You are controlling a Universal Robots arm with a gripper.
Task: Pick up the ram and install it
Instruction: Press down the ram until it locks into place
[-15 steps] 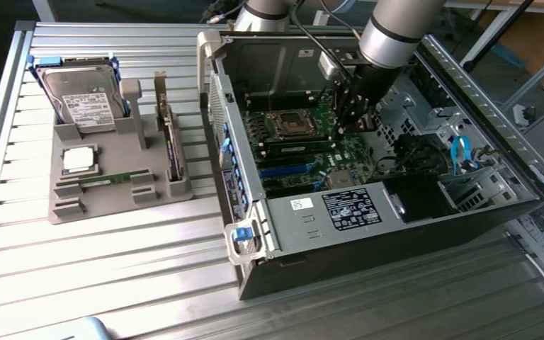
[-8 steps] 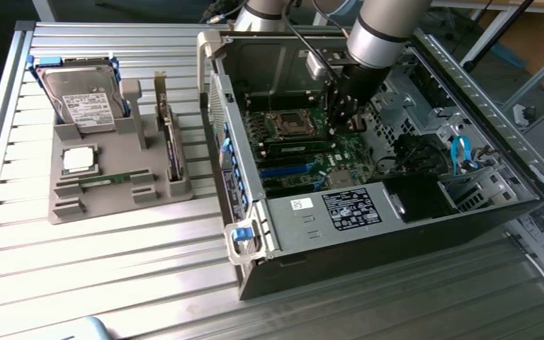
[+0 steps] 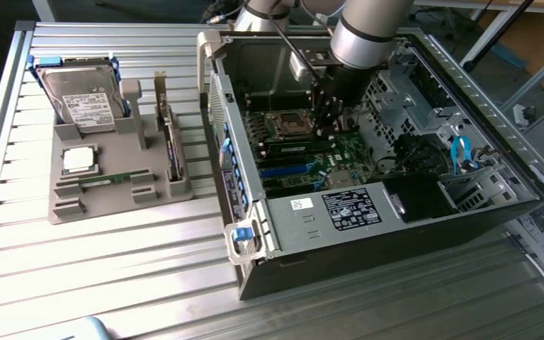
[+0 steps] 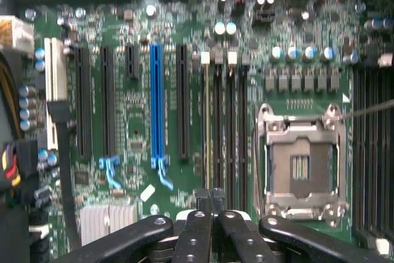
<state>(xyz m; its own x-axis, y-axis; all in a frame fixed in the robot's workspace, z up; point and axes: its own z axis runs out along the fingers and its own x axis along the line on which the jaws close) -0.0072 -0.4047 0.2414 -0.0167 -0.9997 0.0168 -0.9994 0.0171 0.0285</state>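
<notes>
1. As the arm reaches into the open computer case on the desk, the ram lies seated beside the socket, long axis along the neighbouring slots.
2. Over the motherboard, the end effector has its fingers pressed together, empty.

The ribbed silver metal table looks smooth with a dull sheen. The grey matt plastic holder tray sits beside the black sheet-metal computer case. The green circuit motherboard looks glossy, its bright metal processor socket frame shiny.
</notes>
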